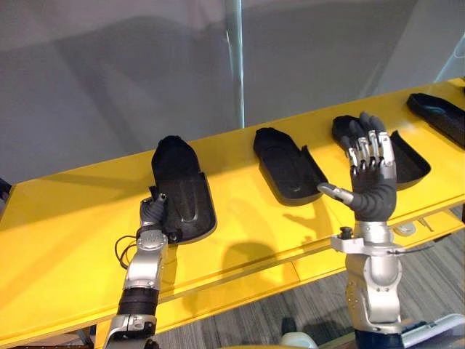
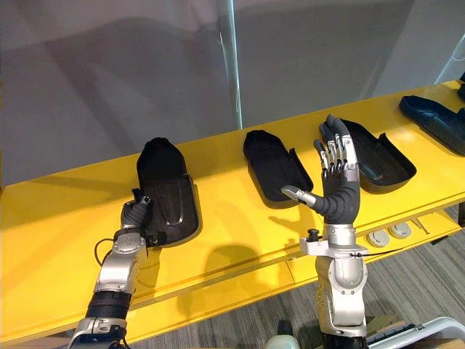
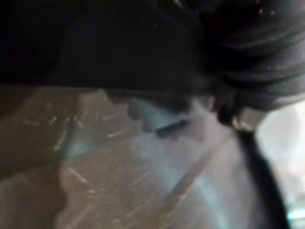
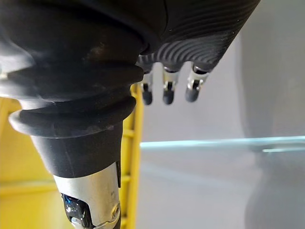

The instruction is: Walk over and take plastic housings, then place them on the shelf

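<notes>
Black plastic housings (image 1: 287, 163) lie in a row along a glossy yellow shelf (image 1: 65, 218).
They are matte, stiff, shoe-shaped shells, probably light and slick, so a raised side rim looks the best hold. The leftmost housing (image 1: 182, 189) lies toward the shelf's left end, with the left hand (image 1: 152, 214) at its near edge, grip unclear. The right hand (image 1: 373, 178) is raised, straight-fingered and empty.

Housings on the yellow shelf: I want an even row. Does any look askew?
Yes, mildly: the leftmost housing lies turned straighter than the other three housings, which slant alike. The left hand is at its near end. Nothing looks damaged.
</notes>
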Robot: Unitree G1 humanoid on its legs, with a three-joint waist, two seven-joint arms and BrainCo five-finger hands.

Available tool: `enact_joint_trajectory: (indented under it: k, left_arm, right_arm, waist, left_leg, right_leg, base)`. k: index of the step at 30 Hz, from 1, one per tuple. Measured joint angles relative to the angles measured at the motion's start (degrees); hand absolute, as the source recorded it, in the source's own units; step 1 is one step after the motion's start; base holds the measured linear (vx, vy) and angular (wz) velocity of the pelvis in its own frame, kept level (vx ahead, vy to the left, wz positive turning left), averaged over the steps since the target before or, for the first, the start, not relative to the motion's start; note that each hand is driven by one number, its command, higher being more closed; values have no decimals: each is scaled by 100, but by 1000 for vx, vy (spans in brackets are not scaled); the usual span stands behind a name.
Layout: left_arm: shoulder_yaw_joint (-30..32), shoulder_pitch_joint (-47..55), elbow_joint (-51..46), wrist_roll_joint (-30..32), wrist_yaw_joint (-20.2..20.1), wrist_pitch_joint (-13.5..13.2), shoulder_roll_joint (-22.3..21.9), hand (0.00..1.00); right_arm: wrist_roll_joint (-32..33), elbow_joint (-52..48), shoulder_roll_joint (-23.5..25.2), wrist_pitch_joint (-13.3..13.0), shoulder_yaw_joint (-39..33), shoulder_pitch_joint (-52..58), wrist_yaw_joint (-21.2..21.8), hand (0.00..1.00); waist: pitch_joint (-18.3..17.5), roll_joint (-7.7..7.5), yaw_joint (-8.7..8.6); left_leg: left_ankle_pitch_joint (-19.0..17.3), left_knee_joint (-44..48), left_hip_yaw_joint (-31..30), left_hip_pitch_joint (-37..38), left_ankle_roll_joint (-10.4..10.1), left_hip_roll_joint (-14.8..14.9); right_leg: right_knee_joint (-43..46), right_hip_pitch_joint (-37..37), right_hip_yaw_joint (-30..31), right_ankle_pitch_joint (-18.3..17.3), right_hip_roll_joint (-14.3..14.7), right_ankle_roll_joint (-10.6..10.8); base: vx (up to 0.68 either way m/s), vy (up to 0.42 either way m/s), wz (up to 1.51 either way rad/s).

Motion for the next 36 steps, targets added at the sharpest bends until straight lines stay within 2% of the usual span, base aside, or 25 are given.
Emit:
enact_joint_trajectory:
  k: [6, 12, 17, 23, 26, 29, 30, 32, 33, 35, 36]
  left_arm:
    - [18, -72, 212, -19, 384, -264, -3, 0]
    - [203, -77, 206, -183, 1024, -619, -17, 0]
    - [422, -77, -23, -191, 1408, -686, -80, 0]
    - [728, -60, -1629, -146, 1933, -1359, -286, 0]
    - [941, 193, -2822, -84, 2112, -1884, -479, 0]
    - [944, 532, -3472, -132, 2002, -2201, -687, 0]
    - [948, 727, -3731, -155, 1890, -2329, -762, 0]
    - [1043, 1113, -4138, -374, 1481, -2707, -882, 0]
    - [1051, 1205, -4241, -470, 1369, -2804, -889, 0]
    - [1060, 1520, -4614, -824, 839, -3243, -884, 0]
    - [1077, 1603, -4718, -868, 717, -3353, -884, 0]
  right_arm:
    - [-1, 4, -1, 0, 23, 0, 15, 0]
    - [0, 8, 0, -1, 224, 30, 17, 0]
    - [0, 10, 0, -1, 356, 39, -2, 0]
    - [173, 8, 67, -2, 472, 72, 6, 0]
    - [240, -2, 121, -2, 781, 74, 29, 0]
    - [242, -44, 166, -1, 1096, 62, 71, 0]
    - [254, -47, 191, 5, 1183, 28, 160, 0]
    - [341, -50, 216, 130, 1385, -9, 329, 0]
    - [387, -52, 222, 152, 1453, -9, 393, 0]
    - [583, -61, 224, 296, 1619, -36, 669, 0]
    - [639, -64, 226, 340, 1677, -56, 728, 0]
  waist:
    - [28, -12, -4]
    - [158, -51, -18]
    - [194, -50, -12]
    - [195, -51, 2]
    - [195, -49, 23]
    - [195, -50, 73]
    - [195, -50, 164]
    - [196, -52, 256]
    - [197, -53, 288]
    - [192, -88, 324]
    - [187, -96, 339]
  left_leg:
    - [0, -4, 31, 14, 0, 3]
    - [4, -37, 124, 91, -7, 12]
    - [11, -62, 105, 91, -16, 14]
    - [29, -81, -36, 83, -3, 11]
    - [41, -96, -73, 91, 4, 11]
    - [49, -88, -184, 99, 9, 5]
    - [50, -86, -184, 96, 9, 6]
    - [68, -93, -216, 91, 13, 3]
    - [71, -94, -234, 88, 12, 1]
    - [115, -153, -396, 74, 8, -33]
    - [136, -187, -417, 70, 0, -34]
  right_leg:
    - [0, -5, 39, 2, 7, 2]
    - [0, 3, 115, 18, 27, -5]
    - [-1, 3, 96, 17, 33, -6]
    - [-1, 60, -59, 16, 22, -7]
    - [-2, 88, -95, 14, 16, -9]
    - [-5, 172, -221, 6, -3, -15]
    - [-6, 171, -221, 1, -10, -19]
    - [-7, 185, -256, -7, -23, -24]
    - [-7, 191, -277, -14, -27, -26]
    - [-8, 250, -461, -58, -47, -14]
    - [-8, 244, -487, -61, -46, -15]
  base:
    - [-1, -1, -2]
    - [-16, -11, -7]
    - [0, 0, 0]
    - [-6, -13, 9]
    - [-18, -21, 8]
    - [-26, -17, 18]
    - [-45, -22, 5]
    - [-39, -22, 6]
    - [-21, -15, 19]
    - [-25, -17, 31]
    - [-18, -20, 32]
